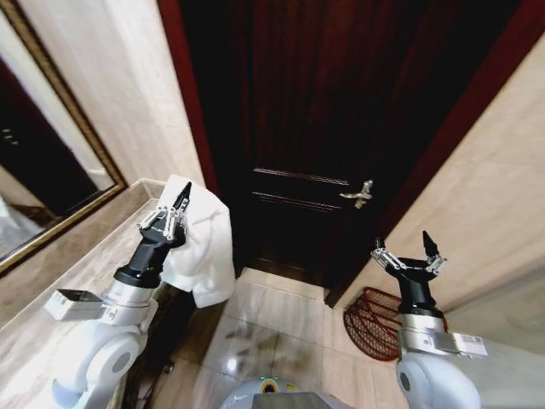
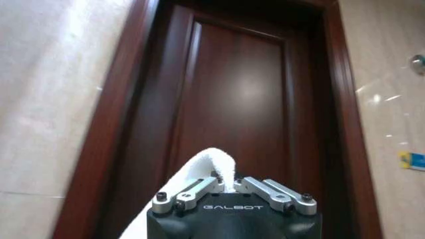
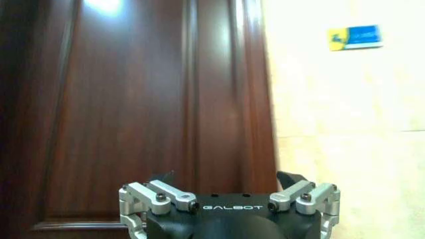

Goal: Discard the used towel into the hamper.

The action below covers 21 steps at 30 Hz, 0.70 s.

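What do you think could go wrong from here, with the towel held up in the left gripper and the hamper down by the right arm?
The left gripper pinches only a small fold of the white towel, so the hanging bulk might slip free early. The hamper sits on the floor by the wall, partly behind the open right gripper; carrying the towel across could snag that arm or miss the hamper's rim.

Towel: white cloth, soft nap. Door: dark wood, glossy. Walls: polished beige stone tile. Hamper: reddish open weave. Floor: glossy tile. Door handle: bright metal.
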### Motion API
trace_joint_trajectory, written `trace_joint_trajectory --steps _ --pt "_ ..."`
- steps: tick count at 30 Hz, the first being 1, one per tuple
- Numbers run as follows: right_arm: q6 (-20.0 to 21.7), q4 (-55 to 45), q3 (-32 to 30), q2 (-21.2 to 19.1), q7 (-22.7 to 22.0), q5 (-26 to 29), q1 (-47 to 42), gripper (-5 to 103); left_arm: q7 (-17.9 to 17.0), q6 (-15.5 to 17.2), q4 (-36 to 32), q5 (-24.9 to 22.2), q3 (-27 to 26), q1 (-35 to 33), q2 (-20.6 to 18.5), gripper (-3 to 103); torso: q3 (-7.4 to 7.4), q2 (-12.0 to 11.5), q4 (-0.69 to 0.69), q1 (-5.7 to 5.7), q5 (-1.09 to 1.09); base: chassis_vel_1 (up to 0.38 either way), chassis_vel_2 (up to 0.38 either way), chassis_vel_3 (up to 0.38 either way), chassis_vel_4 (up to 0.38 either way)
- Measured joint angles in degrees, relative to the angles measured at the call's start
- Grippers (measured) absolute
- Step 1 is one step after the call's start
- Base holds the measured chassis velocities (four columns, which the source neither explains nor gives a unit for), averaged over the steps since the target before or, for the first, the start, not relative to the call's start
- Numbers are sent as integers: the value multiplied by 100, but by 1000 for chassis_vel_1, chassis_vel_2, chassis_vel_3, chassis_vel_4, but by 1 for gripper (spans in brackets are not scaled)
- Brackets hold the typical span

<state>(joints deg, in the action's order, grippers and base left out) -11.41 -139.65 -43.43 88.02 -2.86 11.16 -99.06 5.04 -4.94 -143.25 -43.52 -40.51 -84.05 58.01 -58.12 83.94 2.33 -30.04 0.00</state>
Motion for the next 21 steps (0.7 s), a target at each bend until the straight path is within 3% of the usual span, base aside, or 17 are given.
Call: trace_joint_trajectory --steps 7,21 --pt "129 -26 -4 -21 -182 -41 28 100 -23 -6 0 -216 -14 49 -173 2 0 -1 -1 0 1 -110 -125 -123 -117" --pt "395 -98 -13 -24 -463 -29 14 100 -46 5 1 -341 97 -14 -122 2 0 0 0 0 -1 -128 -129 -130 -130"
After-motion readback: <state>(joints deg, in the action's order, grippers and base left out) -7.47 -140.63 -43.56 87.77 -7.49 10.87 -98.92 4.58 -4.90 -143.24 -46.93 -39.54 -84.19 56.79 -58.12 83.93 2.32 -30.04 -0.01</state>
